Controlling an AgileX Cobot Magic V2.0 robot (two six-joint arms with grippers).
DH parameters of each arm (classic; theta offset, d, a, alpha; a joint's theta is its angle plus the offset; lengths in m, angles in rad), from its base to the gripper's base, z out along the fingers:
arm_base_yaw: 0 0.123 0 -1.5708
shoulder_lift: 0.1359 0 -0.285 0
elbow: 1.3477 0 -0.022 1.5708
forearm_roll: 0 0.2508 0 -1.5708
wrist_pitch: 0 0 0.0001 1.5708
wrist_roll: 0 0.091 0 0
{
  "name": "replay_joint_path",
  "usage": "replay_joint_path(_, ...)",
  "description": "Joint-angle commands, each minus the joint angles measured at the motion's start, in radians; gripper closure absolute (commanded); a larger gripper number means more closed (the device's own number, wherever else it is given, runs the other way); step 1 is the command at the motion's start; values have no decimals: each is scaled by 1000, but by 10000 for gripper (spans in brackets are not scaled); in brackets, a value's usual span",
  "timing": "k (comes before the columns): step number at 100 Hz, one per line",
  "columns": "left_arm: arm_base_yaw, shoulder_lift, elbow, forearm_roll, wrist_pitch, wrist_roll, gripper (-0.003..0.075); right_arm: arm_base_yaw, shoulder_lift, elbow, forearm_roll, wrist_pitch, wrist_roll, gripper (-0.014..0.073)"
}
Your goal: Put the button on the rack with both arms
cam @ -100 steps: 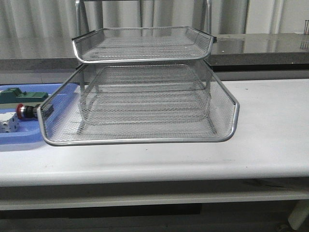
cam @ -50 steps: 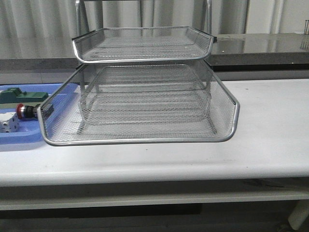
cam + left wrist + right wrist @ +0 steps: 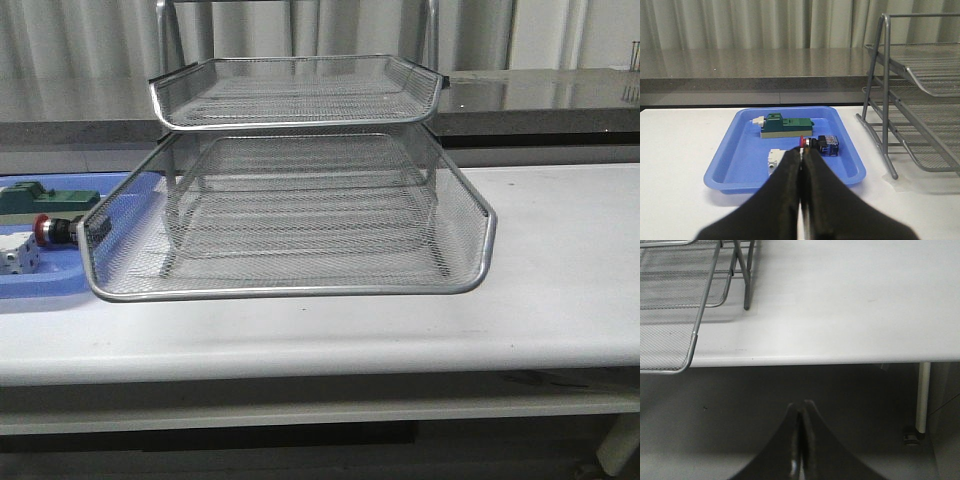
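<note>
Both your grippers are sitting pinched together, gripping nothing: left gripper [image 3: 801, 161] is facing the button [image 3: 819, 144] lying in the blue tray [image 3: 730, 160], right gripper [image 3: 801, 410] is hanging beside the rack [image 3: 300, 200].

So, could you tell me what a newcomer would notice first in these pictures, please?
The three-tier silver wire-mesh rack fills the middle of the white table, its lowest tray pulled forward. To its left lies a flat blue plastic tray holding the red-headed push-button, a green block and a white part. Both black grippers, left and right, are shut and hold nothing.
</note>
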Motion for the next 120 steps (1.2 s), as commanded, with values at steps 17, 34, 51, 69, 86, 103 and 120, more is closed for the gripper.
replay_joint_path(17, 2, -31, 55, 0, -72, -9, 741, -6, 6, -31, -16, -61, -5, 662)
replay_joint_path(34, 2, -31, 55, 0, -72, -9, 741, -6, 6, -31, -16, -61, -5, 662)
replay_joint_path(51, 2, -31, 55, 0, -141, -9, 741, -6, 6, -31, -16, -61, -5, 662)
replay_joint_path(69, 2, -31, 13, -18, -210, -9, 741, -6, 6, -31, -15, -61, -5, 662)
replay_joint_path(86, 2, 25, -115, -79, -96, -9, 741, -6, 6, -31, -15, -61, -5, 662)
replay_joint_path(103, 2, 187, -315, -81, 58, -9, 741, -6, 6, -31, -15, -61, -5, 662)
replay_joint_path(120, 2, 434, -560, -63, 270, -9, 741, -6, 6, -31, -15, -61, -5, 662)
